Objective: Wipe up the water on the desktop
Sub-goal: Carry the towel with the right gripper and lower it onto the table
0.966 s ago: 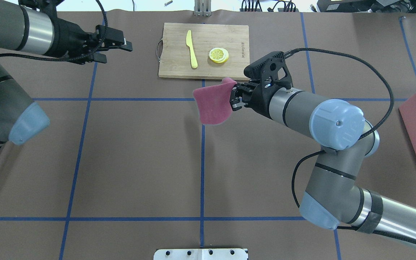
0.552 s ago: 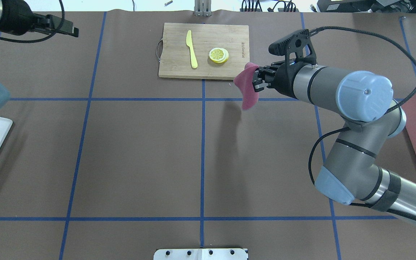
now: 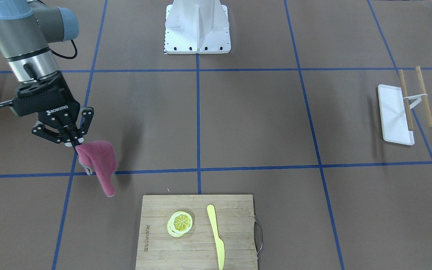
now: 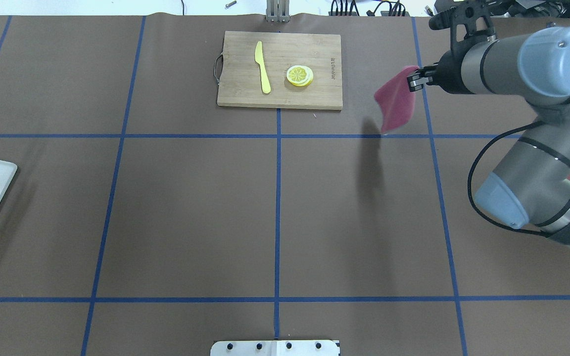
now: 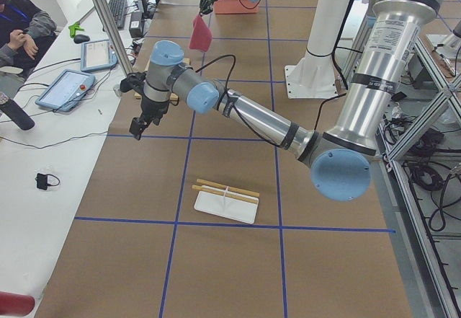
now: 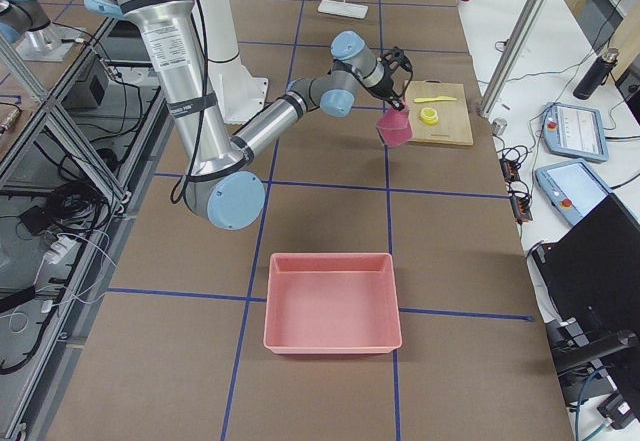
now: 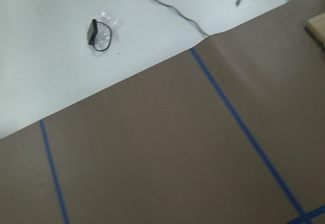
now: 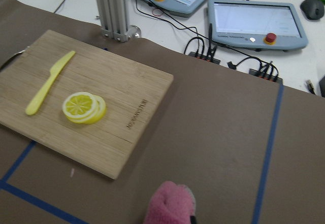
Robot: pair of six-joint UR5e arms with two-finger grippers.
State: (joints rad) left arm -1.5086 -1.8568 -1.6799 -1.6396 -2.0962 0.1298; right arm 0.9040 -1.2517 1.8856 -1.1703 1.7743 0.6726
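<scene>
The brown surface [image 4: 191,207], crossed by thin blue tape lines, is filling nearly the whole overhead frame. The left arm [image 5: 252,116] is stretching across the middle of the left side view. The left claw [image 5: 137,127] is hanging at centre left of that frame, near the surface's edge, and it is open. The right arm [image 4: 537,64] is reaching in along the upper right of the overhead frame. The right claw [image 4: 416,81] is pinching the top corner of a pink cloth [image 4: 396,101]. A pink bin [image 6: 332,258] is sitting in the lower middle of the right side view.

A bamboo cutting board [image 4: 245,89] is lying at top centre of the overhead frame. A white stand [image 3: 392,112] with two wooden bars above its base is sitting at the right of the front view. The cloth is hanging clear of the surface, just right of the board, and is casting a shadow lower down. A yellow knife [image 4: 263,66] and lemon slices [image 4: 300,75] are lying side by side on the board.
</scene>
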